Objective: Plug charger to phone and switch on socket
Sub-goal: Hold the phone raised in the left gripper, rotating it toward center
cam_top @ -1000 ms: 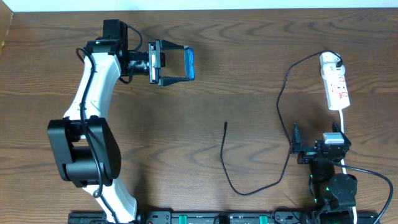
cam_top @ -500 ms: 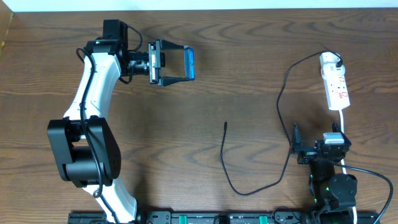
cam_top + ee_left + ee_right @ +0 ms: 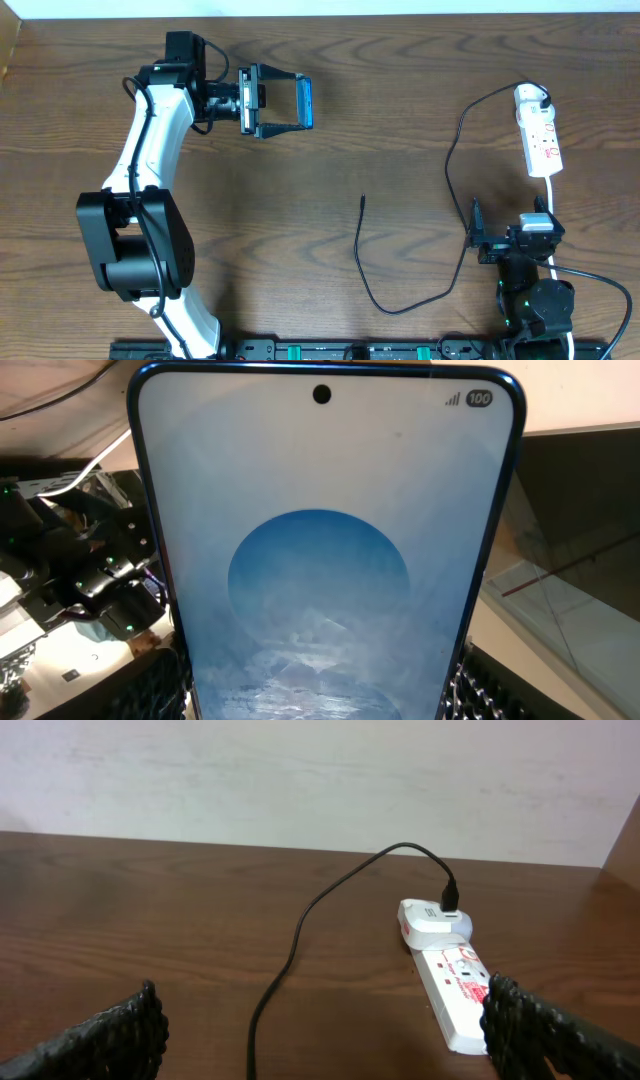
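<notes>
My left gripper (image 3: 285, 103) is shut on the phone (image 3: 305, 102) and holds it on edge above the far left of the table. The phone's blue screen (image 3: 320, 550) fills the left wrist view, between the fingers. The charger, a thin black cable (image 3: 450, 160), runs from an adapter in the socket, loops along the table, and ends in a free plug tip (image 3: 363, 199) at mid table. The socket, a white power strip (image 3: 538, 130), lies at the far right; it also shows in the right wrist view (image 3: 455, 980). My right gripper (image 3: 476, 238) is open and empty near the front right, about a cable's width from the cable (image 3: 290, 960).
A white cord (image 3: 552, 195) runs from the power strip toward my right arm's base (image 3: 535, 290). A black rail (image 3: 350, 350) lines the table's front edge. A pale wall stands behind the table in the right wrist view.
</notes>
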`<state>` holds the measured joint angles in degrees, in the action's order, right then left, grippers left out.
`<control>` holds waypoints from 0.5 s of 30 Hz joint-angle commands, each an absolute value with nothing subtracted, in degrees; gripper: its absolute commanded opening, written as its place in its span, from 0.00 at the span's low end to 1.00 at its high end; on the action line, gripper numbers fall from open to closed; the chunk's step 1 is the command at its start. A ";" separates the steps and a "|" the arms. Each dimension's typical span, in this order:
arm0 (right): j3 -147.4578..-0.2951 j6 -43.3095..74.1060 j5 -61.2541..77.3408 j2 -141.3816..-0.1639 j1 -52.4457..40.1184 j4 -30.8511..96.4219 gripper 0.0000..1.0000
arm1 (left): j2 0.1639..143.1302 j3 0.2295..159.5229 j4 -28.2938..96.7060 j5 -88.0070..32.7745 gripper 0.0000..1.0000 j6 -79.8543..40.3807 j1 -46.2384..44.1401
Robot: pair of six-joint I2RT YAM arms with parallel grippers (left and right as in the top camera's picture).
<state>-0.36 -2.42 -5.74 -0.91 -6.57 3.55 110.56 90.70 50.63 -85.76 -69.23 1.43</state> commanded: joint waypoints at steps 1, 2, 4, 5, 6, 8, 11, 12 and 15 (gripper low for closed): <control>-0.32 -3.27 -5.43 -0.75 -6.85 3.73 0.99 | 109.08 92.55 50.72 -87.33 0.08 -69.76 1.58; -0.32 -3.29 -5.43 -0.75 -6.85 3.73 0.99 | 109.08 92.55 50.72 -86.80 0.08 -69.73 1.58; -0.32 -3.29 -5.43 -0.75 -6.85 3.73 0.99 | 109.08 92.55 50.70 -83.94 0.07 -69.73 1.58; -0.32 -3.27 -5.43 -0.75 -6.85 3.73 0.99 | 109.08 92.55 50.72 -81.56 0.07 -69.73 1.56; -0.32 -3.27 -5.43 -0.75 -6.85 3.73 0.99 | 109.08 92.55 50.72 -80.01 0.07 -69.73 1.56; -0.32 -3.27 -5.43 -0.75 -6.85 3.73 0.99 | 109.08 92.55 50.70 -74.98 0.07 -69.73 1.58; -0.32 -3.27 -5.43 -0.75 -6.85 3.70 0.99 | 109.08 92.55 50.70 -66.35 0.07 -69.71 1.56; -0.32 -3.29 -5.43 -0.75 -6.85 3.68 0.99 | 109.08 92.55 50.72 -64.62 0.07 -69.58 1.56; -0.32 -3.29 -5.43 -0.75 -6.85 3.68 0.99 | 109.08 92.53 50.70 -57.98 0.07 -69.08 1.56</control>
